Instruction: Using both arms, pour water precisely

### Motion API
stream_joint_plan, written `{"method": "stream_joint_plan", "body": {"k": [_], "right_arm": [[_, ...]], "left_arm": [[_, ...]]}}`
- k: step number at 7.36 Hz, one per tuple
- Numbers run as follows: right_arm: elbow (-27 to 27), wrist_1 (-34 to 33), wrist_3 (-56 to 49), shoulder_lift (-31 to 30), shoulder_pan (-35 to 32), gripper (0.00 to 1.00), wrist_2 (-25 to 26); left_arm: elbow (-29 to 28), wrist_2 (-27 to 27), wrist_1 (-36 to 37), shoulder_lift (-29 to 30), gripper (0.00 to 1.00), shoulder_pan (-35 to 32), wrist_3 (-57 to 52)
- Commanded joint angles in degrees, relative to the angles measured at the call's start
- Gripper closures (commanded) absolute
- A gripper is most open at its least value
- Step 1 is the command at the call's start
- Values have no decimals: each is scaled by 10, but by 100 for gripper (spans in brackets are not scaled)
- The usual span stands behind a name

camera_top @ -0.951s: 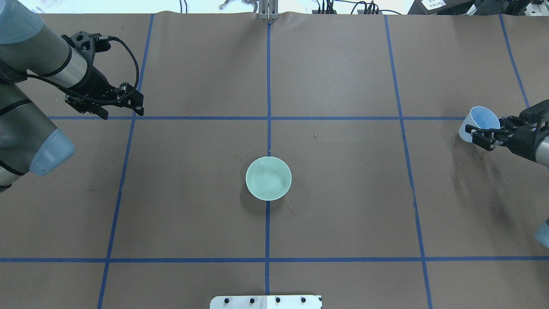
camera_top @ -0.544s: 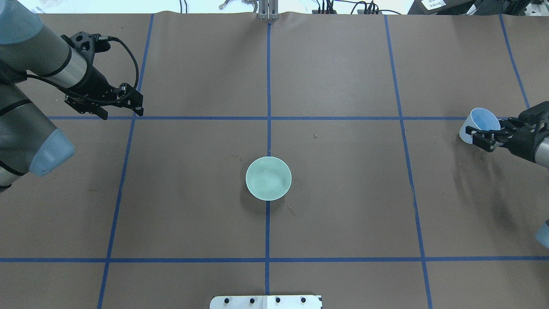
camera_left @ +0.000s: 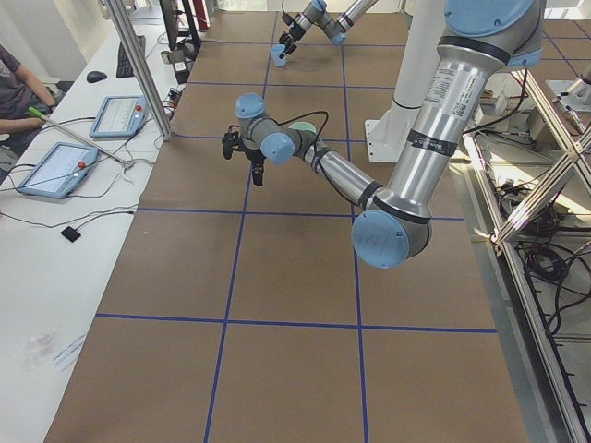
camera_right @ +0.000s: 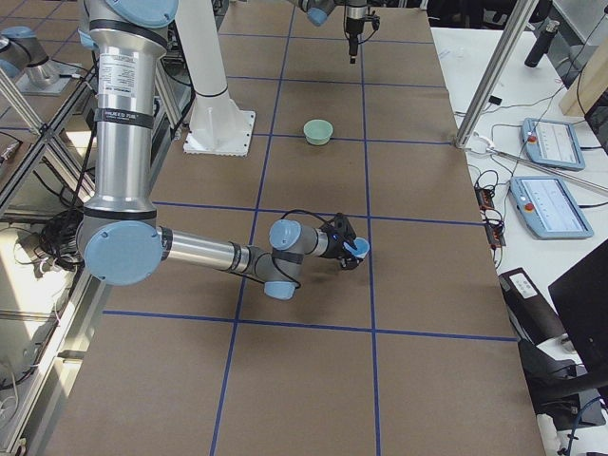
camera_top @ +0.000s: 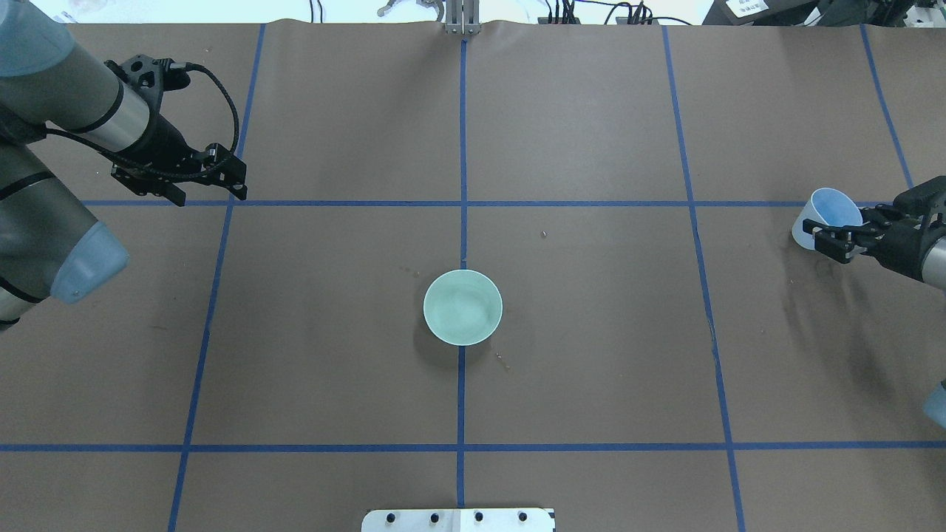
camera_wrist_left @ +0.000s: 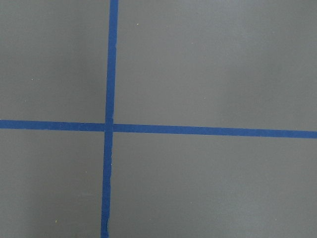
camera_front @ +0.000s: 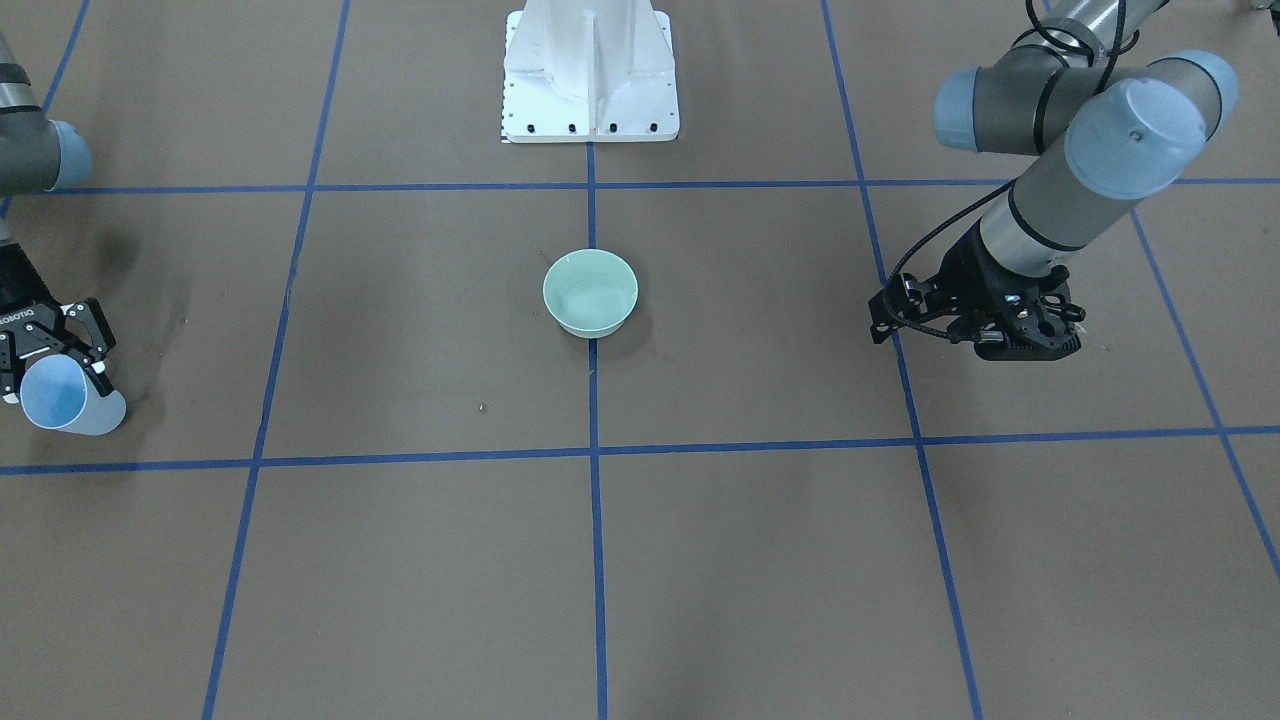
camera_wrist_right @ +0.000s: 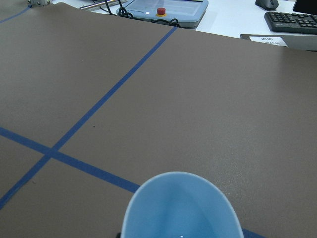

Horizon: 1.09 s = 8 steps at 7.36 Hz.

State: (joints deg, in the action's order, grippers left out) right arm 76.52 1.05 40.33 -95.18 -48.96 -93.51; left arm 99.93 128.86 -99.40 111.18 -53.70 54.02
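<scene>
Clock: the bowl is your hub, and 12 points away from the robot's base.
Pedestal point(camera_top: 458, 519): at 6, nearest the robot, bare and out of play.
Bowl point(camera_front: 590, 320): dead centre, upright on a line of blue tape point(camera_top: 462, 111). I judge that spot gives both arms equal reach.
Water point(camera_front: 590, 287): you see none inside the bowl, and no stream in the air.
Cup point(camera_top: 834, 208): out at 3, well apart from the bowl. Its long axis is close to vertical and its mouth faces up. You cannot tell whether its base touches the table point(camera_top: 591, 369). The wrist view shows a blue inside that looks nearly empty.
Right gripper point(camera_top: 826, 238): clamped across the cup's wall, coming in from the side and reaching low. That likely leaves the mouth free, so a wrist roll alone would tip it.
Left gripper point(camera_top: 209, 186): at 10, empty, fingers spread, pointing straight down. Its wrist camera shows only bare table and a tape crossing, so it looks parked clear of the pouring lane.
Stage: with no water to be seen in the bowl and the cup upright at the edge, this reads as after a pour or between pours.
Watch: any tilt of the cup out here would put leftover drops on the table, not in the bowl.
</scene>
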Motion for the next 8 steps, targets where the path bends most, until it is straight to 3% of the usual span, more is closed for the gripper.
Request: {"method": "stream_joint_plan", "body": {"k": [1,2,8], "right_arm": [[-1,-1,1,0,0,26,-1],[-1,0,1,0,0,2,-2],[6,37,0,-25,-3,1,-26]], "left_arm": [[-1,0,0,0,1,0,-1],[0,0,0,0,1,0,-1],[0,0,0,1,1,0,-1]]}}
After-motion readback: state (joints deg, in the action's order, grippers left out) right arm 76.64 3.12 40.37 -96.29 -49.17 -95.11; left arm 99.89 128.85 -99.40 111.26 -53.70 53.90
